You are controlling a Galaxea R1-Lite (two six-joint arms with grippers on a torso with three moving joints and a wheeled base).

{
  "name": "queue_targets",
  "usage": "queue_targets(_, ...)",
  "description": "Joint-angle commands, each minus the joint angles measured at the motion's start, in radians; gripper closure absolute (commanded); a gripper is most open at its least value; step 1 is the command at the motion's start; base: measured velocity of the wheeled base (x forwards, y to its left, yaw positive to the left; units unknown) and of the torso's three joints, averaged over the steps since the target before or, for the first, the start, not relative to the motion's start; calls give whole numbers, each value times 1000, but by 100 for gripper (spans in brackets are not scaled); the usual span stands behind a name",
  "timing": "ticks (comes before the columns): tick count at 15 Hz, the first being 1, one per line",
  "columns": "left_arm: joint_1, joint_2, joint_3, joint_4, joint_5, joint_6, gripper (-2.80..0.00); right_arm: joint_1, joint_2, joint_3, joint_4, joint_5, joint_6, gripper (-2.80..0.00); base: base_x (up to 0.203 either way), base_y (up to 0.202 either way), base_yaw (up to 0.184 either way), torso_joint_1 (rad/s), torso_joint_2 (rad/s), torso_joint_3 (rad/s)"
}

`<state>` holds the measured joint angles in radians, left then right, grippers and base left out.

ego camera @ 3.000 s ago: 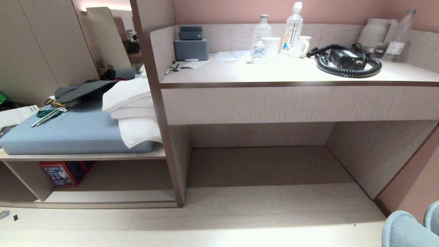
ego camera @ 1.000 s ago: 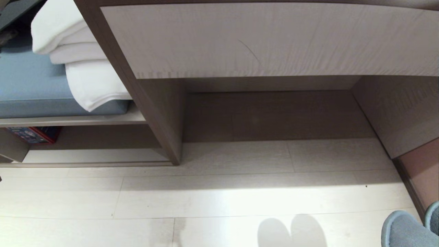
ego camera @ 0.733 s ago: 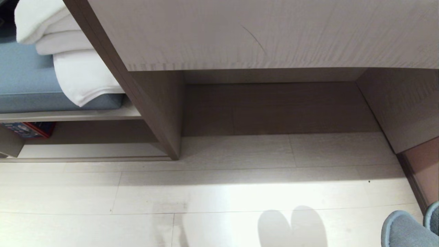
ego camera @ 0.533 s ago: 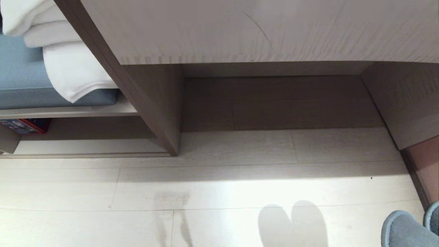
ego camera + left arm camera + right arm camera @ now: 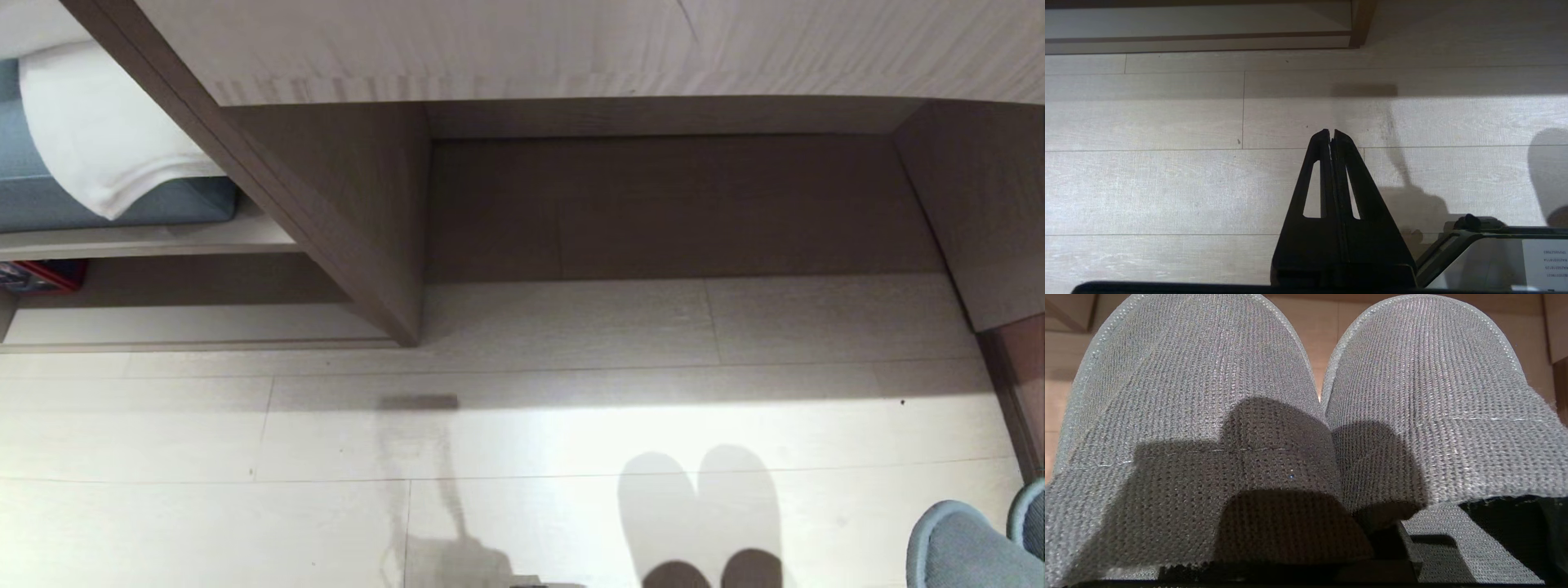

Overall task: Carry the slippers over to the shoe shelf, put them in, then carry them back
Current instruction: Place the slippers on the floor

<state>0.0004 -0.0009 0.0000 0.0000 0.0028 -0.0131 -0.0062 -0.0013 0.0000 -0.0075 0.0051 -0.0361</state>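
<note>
Pale plank floor (image 5: 522, 425); knit round-toed slippers (image 5: 1306, 416)

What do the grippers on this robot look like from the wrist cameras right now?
The left gripper has two matte black tapered jaws, each with a long slot cut through it, widening to a black base. Beside it sits a dark-framed panel carrying a white printed label. The right gripper's own parts are hidden by grey knitted fabric.

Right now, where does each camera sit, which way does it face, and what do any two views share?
Head: high on the robot, facing down at the pale floor, the desk recess and the shoe shelf; only the held slippers show.
Left wrist: behind the shut left end effector, facing the floor.
Right wrist: close behind the slippers, which fill it.
Shared: head and left wrist show the same floor and shelf base.
</note>
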Motion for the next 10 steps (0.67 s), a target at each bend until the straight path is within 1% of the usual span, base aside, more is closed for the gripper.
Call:
queue_targets(1, 1, 1, 0, 0, 0, -1, 0, 0, -2, 1, 0, 1, -1, 0, 0, 0, 0, 11, 2, -200)
queue_targets(10, 0, 1, 0, 0, 0, -1, 0, 0, -2, 0, 0, 1, -1, 0, 0, 0, 0, 2, 3, -198)
